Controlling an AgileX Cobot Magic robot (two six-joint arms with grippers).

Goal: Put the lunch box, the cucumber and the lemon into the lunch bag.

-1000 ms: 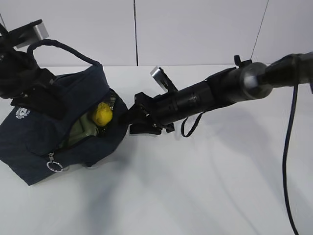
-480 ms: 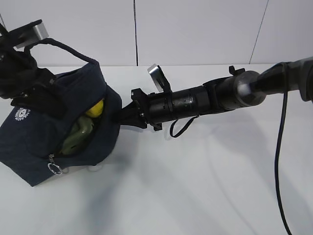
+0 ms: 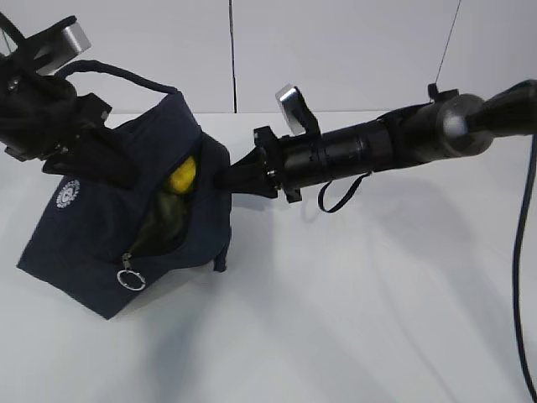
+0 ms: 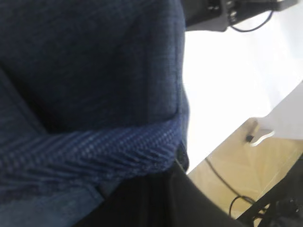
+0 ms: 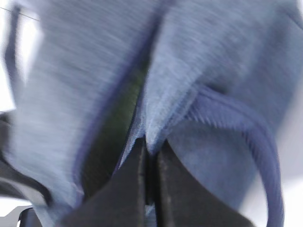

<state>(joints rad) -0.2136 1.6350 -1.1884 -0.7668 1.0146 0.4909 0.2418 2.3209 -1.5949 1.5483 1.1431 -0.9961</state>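
Note:
The dark navy lunch bag (image 3: 88, 243) stands tilted on the table, its opening facing right. The yellow lemon (image 3: 182, 176) shows inside the opening, above a sliver of the pale green lunch box lid (image 3: 162, 225). The cucumber is hidden. My left gripper (image 3: 105, 155) grips the bag's upper left side, and in the left wrist view its dark finger (image 4: 156, 203) is tight against the bag's fabric (image 4: 94, 71). My right gripper (image 3: 225, 178) is shut on the bag's right rim. In the right wrist view the right gripper (image 5: 150, 149) pinches a fold of the bag (image 5: 213, 71).
The zipper's metal ring pull (image 3: 130, 280) hangs at the bag's lower front. A round white logo (image 3: 68, 192) is on its left side. One loop handle (image 3: 126, 77) arches over the top. The white table (image 3: 352, 319) extends to the right and front.
Both arms have moved up and to the right, lifting and tipping the bag more upright. The opening has narrowed, and less of the green lid shows.

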